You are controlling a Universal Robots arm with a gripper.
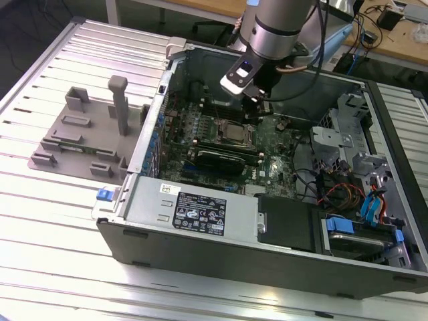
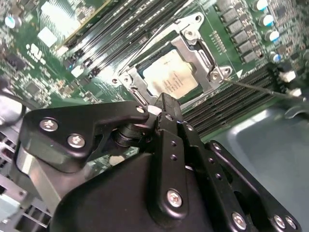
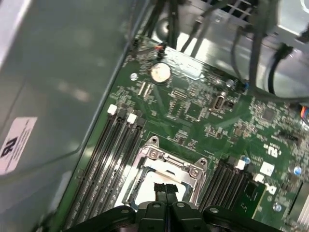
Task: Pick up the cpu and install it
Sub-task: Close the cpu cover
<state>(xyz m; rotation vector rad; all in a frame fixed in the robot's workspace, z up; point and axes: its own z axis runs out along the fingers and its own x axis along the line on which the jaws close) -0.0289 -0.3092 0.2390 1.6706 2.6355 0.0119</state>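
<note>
Contact is the worry at this moment. The cpu (image 2: 171,78) lies flat in its socket on the motherboard (image 3: 193,106), inside the open computer case (image 1: 200,214) on the tabletop (image 1: 53,221), with the metal retaining frame (image 2: 195,50) around it. The end effector (image 2: 164,104) hovers just over the chip's near edge, its fingers drawn together with nothing between them. Whether the tips touch the metal top cannot be told.

Judged from that, an off-centre downward push could tilt the chip and bend the contacts beneath, if it is not sitting square. A sideways slip of the closed tips could scrape the top plate or catch the frame. The thin lever rod (image 2: 260,89) sticks out beside the memory slots (image 2: 231,99). The tool's broad black body could snag it, or the slots' clips, in such a tight space.
</note>
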